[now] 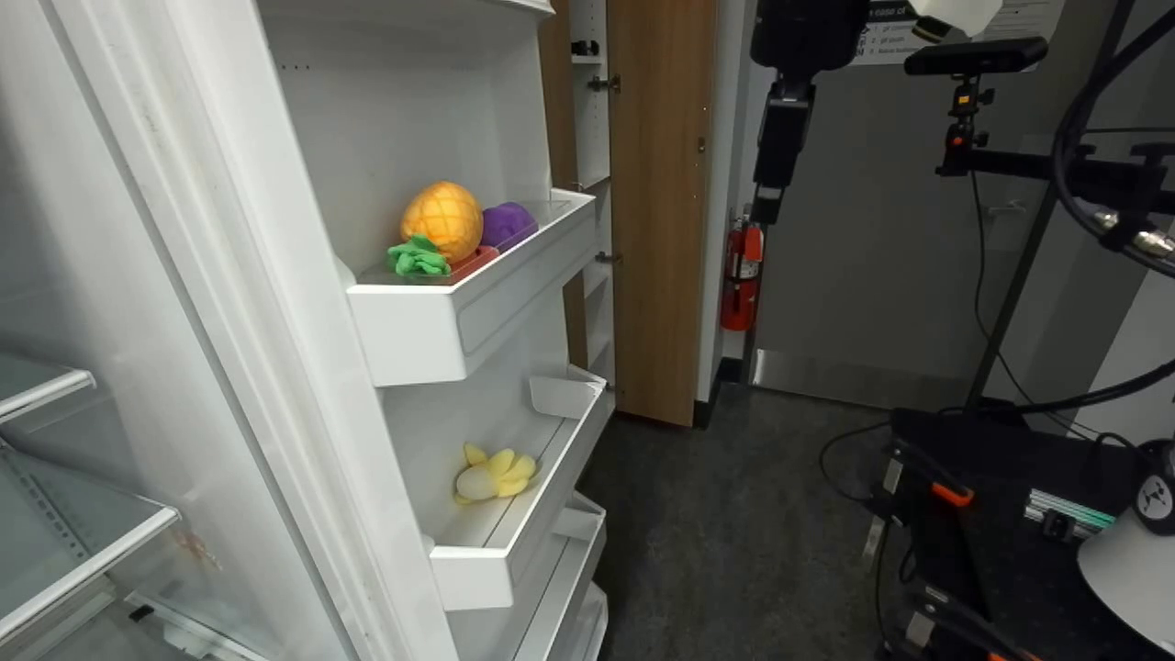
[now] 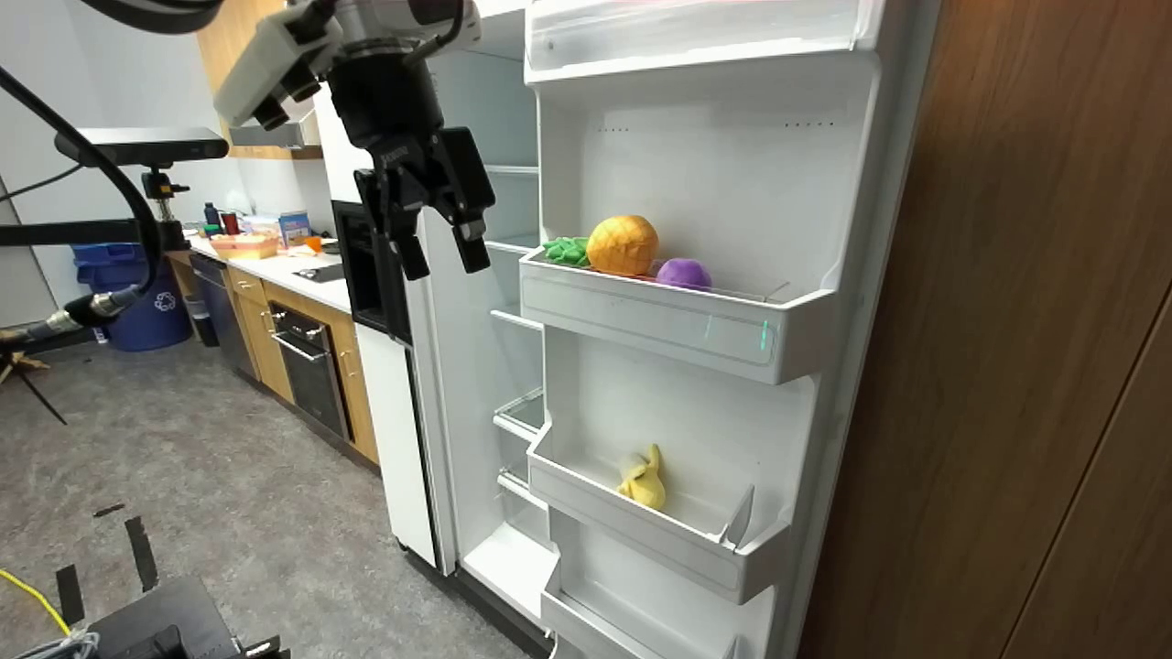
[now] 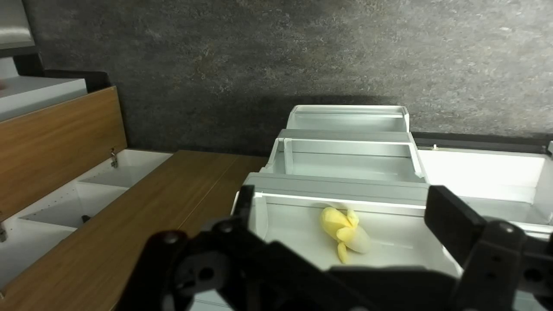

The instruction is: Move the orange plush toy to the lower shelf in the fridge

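The round, quilt-lined orange plush toy lies tipped over in the white plastic upper door bin; reading the clock from its middle in an exterior view, its green fabric leafy top points to nine. I expect it to be light and squashy, its cloth giving good grip and nothing to break, though the rounded body may squirm or roll if pinched off-centre. I'd take hold across the fat middle, from above, leaving the leaves alone, since they would probably fold. At four o'clock a round purple plush sits just beside it, and a finger could snag that. A mostly hidden red item shows beneath; I can't tell what it is. At six is what I take for the lower shelf, the next long white plastic bin down, holding a pale yellow lumpy soft item. My black end effector hangs at nine, well apart from the toy, outside the tall white refrigerator, fingers spread wide with nothing between them.
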`<state>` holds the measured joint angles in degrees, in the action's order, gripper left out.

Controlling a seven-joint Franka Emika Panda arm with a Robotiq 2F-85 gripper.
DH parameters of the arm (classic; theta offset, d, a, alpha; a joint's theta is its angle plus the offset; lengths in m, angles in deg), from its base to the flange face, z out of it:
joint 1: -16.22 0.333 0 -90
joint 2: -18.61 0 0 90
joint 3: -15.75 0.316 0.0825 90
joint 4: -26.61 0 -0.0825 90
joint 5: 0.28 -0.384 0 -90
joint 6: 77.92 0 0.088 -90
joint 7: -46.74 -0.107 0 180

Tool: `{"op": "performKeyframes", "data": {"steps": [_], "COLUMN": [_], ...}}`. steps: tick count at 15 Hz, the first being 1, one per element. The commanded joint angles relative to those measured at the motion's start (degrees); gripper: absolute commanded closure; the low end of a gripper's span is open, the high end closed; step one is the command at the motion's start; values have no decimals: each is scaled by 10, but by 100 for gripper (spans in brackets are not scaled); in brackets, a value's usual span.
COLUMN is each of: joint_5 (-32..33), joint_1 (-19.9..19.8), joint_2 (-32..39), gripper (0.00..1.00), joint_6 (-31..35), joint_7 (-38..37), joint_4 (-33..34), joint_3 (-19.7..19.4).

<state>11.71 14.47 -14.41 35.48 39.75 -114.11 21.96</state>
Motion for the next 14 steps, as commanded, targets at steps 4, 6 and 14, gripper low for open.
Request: {"op": "performKeyframes", "data": {"steps": [4,6,14], "joint_5": [13,26,104], "joint_1": [3,-2,-15], "joint_2": [34,58,207], "gripper": [0,0,0], "joint_6": [44,92,227], "joint_7": [-36,-56,-140], "joint_4": [20,31,140], "joint_3": [10,20,33]}}
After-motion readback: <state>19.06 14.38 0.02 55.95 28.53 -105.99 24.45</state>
